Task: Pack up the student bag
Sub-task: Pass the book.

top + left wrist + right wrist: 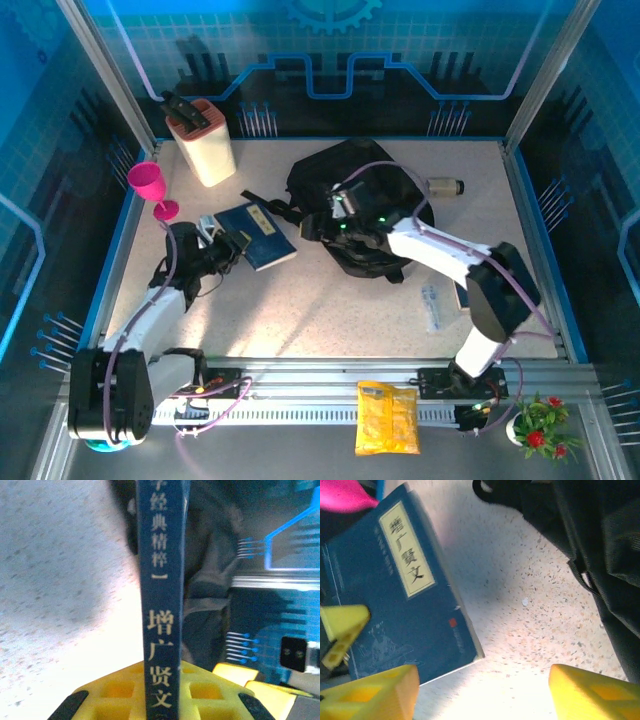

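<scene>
student bag (365,215): black backpack, slumped on the bench (330,320), centre-right toward the far side; its dark fabric is also seen down the right edge of the right wrist view.
blue book (258,235): dark blue cover with a pale title label, just left of the student bag and apart from it; whether it is lifted off the bench cannot be told.
left gripper (160,695): closed on the blue book; the spine is clamped edge-on between the yellow fingers (112,692), and one of them is seen at the book's edge in the right wrist view.
right gripper (482,685): jaws spread wide, nothing held; positioned over bare bench between the blue book and the student bag.
right arm (440,250): stretched from the near right across the bag's near side.
pink goblet (150,185): upright at the far left, near the left gripper.
cream container (207,145): far-left corner, something dark sticking out of its top.
small cylinder (445,186): on its side, right of the student bag, apart from it.
white packet (432,305): flat on the bench beside the right arm; too small to identify.
yellow packet (387,418): laid on the near rail between the arm bases.
</scene>
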Controlling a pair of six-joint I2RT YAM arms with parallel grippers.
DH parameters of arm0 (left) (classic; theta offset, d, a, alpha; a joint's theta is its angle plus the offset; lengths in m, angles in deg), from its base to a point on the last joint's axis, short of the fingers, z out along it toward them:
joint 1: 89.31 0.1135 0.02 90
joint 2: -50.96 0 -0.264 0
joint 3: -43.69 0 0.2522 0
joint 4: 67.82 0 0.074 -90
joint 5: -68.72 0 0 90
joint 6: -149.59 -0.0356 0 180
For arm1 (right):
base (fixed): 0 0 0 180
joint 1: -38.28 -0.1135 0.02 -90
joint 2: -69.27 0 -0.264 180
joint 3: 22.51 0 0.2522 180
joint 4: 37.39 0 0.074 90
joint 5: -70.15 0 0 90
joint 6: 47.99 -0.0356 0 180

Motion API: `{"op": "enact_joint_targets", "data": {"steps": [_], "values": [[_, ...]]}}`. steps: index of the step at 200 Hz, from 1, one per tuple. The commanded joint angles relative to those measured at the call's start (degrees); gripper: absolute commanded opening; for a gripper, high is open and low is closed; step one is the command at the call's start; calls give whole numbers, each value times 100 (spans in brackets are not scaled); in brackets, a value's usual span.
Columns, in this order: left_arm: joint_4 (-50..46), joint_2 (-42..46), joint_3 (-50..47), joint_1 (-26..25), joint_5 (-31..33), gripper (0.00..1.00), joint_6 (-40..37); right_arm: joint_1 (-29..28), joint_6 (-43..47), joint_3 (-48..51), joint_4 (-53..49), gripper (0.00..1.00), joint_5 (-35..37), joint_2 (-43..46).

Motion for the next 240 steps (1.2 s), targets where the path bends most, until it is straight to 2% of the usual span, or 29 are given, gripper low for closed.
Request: {"op": "enact_joint_targets", "data": {"steps": [1,29,63,93,133,168,194,222,240], "values": [[767,298,226,-63,233,9,748,107,-1201,704,1203,78,-359,393],[1557,250,343,-307,574,9,1321,161,-2160,1201,2274,87,-598,662],[2272,-44,520,-792,1108,9,1673,81,-3009,1240,3217,93,-765,554],[2646,-283,645,-1165,1498,9,1772,-34,-3387,1146,3737,94,-554,405],[3034,-513,717,-1408,1741,9,1917,-142,-3534,941,3752,89,-282,205],[3160,-637,736,-1542,1817,10,1998,-184,-3633,773,4018,75,-193,-57],[3265,-745,744,-1599,1818,12,2049,-200,-3675,663,4231,61,-227,-267],[3213,-802,762,-1619,1774,17,2011,-166,-3618,692,4500,36,-235,-340],[2865,-799,799,-1623,1758,22,1891,-82,-3456,754,4412,22,-204,-249]]}}
